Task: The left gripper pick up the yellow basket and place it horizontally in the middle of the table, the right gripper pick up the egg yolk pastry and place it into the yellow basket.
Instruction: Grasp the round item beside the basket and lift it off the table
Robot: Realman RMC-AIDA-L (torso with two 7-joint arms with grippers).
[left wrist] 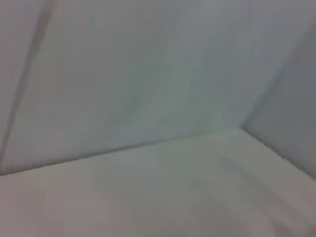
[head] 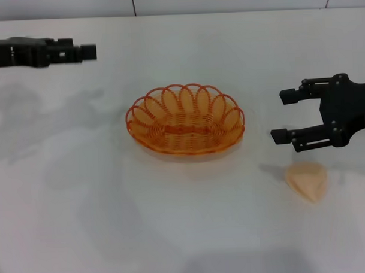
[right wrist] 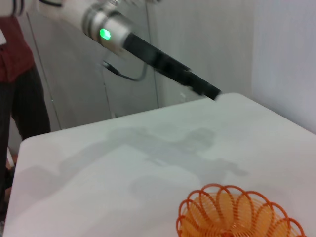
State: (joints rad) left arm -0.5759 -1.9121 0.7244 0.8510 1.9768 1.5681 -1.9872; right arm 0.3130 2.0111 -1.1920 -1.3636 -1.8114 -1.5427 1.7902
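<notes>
Your right gripper [head: 282, 115], jaws wide and empty, hovers just behind the egg yolk pastry [head: 308, 181], right of the yellow basket [head: 185, 119] lying lengthwise mid-table; left gripper [head: 86, 52] is moving far-left, jaw state unclear.

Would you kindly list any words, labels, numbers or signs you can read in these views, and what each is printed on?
None: no readable text in any view.
The yellow basket, egg yolk pastry, table, left gripper and right gripper show no print.
</notes>
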